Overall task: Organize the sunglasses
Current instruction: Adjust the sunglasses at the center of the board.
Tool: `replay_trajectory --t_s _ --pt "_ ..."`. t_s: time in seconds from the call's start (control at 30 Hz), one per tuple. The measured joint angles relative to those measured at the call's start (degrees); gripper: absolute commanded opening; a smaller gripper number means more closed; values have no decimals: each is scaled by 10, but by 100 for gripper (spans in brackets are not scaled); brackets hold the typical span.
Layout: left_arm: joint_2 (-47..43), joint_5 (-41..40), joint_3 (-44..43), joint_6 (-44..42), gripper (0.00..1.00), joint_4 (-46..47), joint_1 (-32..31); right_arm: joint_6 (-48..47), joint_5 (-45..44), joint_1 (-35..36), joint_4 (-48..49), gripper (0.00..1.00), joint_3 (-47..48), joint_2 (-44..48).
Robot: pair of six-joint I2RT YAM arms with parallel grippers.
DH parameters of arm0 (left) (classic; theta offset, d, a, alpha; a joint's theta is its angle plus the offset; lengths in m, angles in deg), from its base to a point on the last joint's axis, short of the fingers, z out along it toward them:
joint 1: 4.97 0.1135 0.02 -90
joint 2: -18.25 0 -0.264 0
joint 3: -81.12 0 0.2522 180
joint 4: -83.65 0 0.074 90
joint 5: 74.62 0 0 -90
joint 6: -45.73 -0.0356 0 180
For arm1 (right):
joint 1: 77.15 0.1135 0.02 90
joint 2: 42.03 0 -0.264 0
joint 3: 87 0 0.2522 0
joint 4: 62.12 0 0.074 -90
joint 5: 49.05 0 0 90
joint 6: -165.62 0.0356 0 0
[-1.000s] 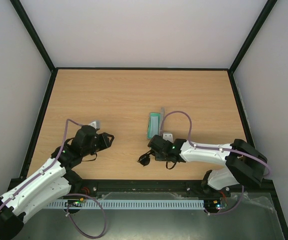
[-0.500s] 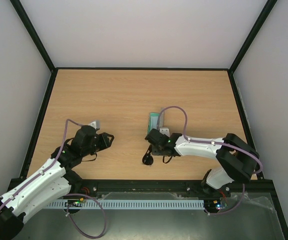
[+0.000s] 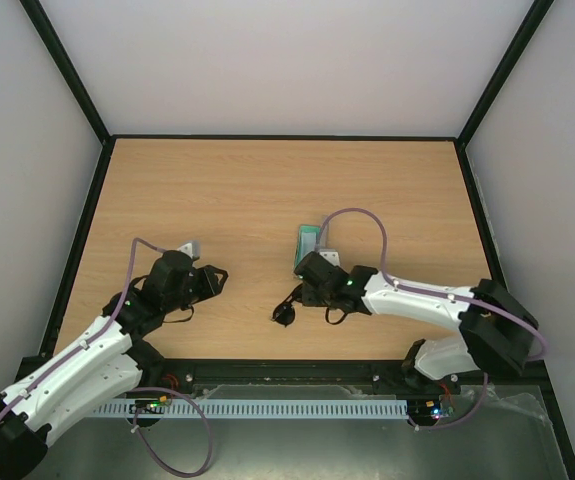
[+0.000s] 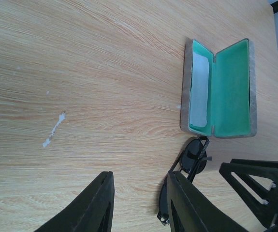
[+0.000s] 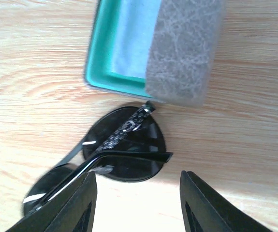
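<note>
1. Top external view:
   - Shows the sunglasses (image 3: pixel 285 312) lying on the wooden table (image 3: pixel 267 190) near its front edge, just left of and in front of the open glasses case (image 3: pixel 308 241).
   - Puts the right gripper (image 3: pixel 297 298) directly over them, with the wrist covering the near end of the case.
   - Cannot tell from up here how those fingers stand.
   - Against a second ago: finds the sunglasses a touch further left and further from the front edge, the right wrist closer to the case, and the right elbow swung further out to the right.
   - Finds the left gripper (image 3: pixel 217 277) well apart to the left, in the same pose as a second ago.

2. Left wrist view:
   - Shows the left gripper (image 4: pixel 141 203) with fingers spread and only bare wood between them.
   - Shows the glasses case (image 4: pixel 221 87) opened with its lid standing up, grey outside and green inside, with a pale cloth (image 4: pixel 199 89) in one half.
   - Places the sunglasses (image 4: pixel 193 159) just beside the nearer short end of the case, partly hidden behind one finger.

3. Right wrist view:
   - Shows the right gripper (image 5: pixel 139 203) with fingers set wide apart, pinching nothing.
   - Shows the sunglasses (image 5: pixel 124 154) flat on the wood just ahead of the fingers, with round dark lenses and two temples crossing one lens.
   - Hides the left lens partly behind one finger (image 5: pixel 78 203).
   - Brings one temple tip almost to the rim of the case (image 5: pixel 184 48), where the light blue cloth (image 5: pixel 131 38) lies on the green lining.
   - Carries a small emblem on the patterned temple, too blurred to read.
</note>
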Motion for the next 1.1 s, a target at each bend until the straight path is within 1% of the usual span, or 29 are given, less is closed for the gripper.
replay_trajectory --t_s 0.1,0.2,0.27,0.43,0.67,0.87,0.97,1.1 --pt "0 0 0 0 33 0 0 19 14 8 1 60 -3 30" --pt "4 0 2 0 33 5 0 37 22 26 2 64 -2 30" --pt "6 0 7 0 33 11 0 53 23 48 -1 65 8 14" --pt "7 7 21 0 33 18 0 83 20 80 -4 65 50 -41" --pt "-1 19 29 -8 33 30 1 111 0 88 -30 66 103 -96" --pt "-11 33 45 -10 33 33 4 120 -17 97 -54 62 135 -146" --pt "-18 37 49 -10 33 35 5 125 -19 108 -63 59 135 -158" --pt "-23 40 52 -10 33 40 6 130 -20 123 -72 58 135 -161"
